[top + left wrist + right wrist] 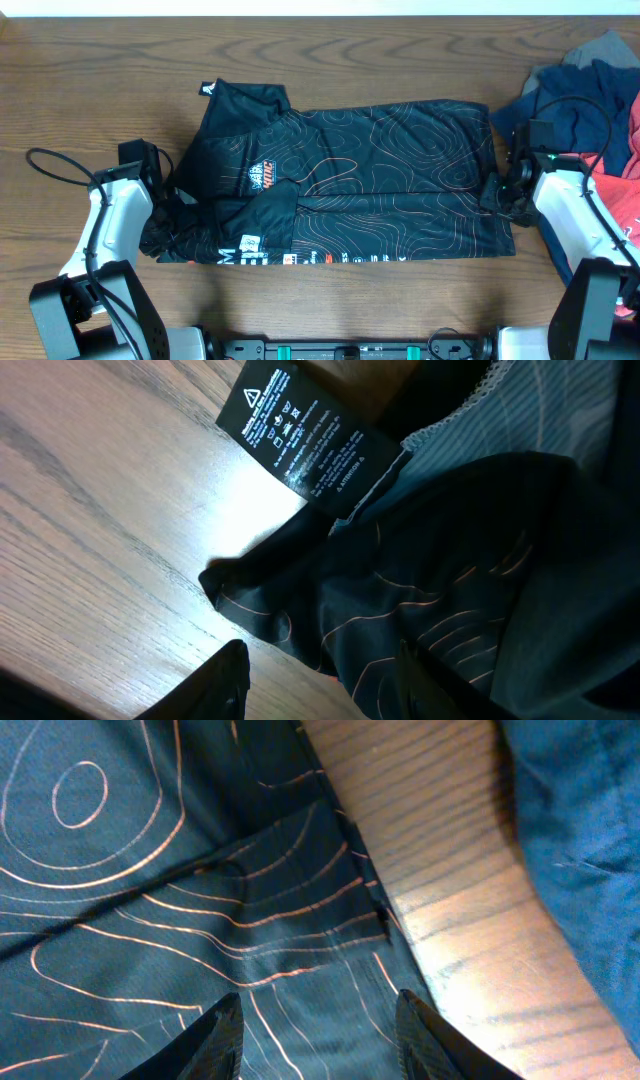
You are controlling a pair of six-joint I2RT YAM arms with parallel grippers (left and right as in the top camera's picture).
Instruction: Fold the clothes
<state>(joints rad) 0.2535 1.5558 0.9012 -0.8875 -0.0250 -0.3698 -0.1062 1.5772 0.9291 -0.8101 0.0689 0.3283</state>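
The black jersey (350, 180) with thin orange contour lines lies spread across the middle of the wooden table, partly folded, white lettering at its front edge. My left gripper (165, 192) is at its left edge. In the left wrist view the open fingers (320, 685) straddle a fold of the jersey (400, 610) beside a black care label (300, 435). My right gripper (500, 192) is at the jersey's right edge. In the right wrist view the open fingers (318, 1035) sit over the jersey's hem (200, 900), holding nothing.
A pile of other clothes lies at the right edge: a navy garment (575, 100), a coral-red one (622, 170) and a grey one (605, 45). The navy cloth (580, 830) shows in the right wrist view. A black cable (60, 165) loops by the left arm.
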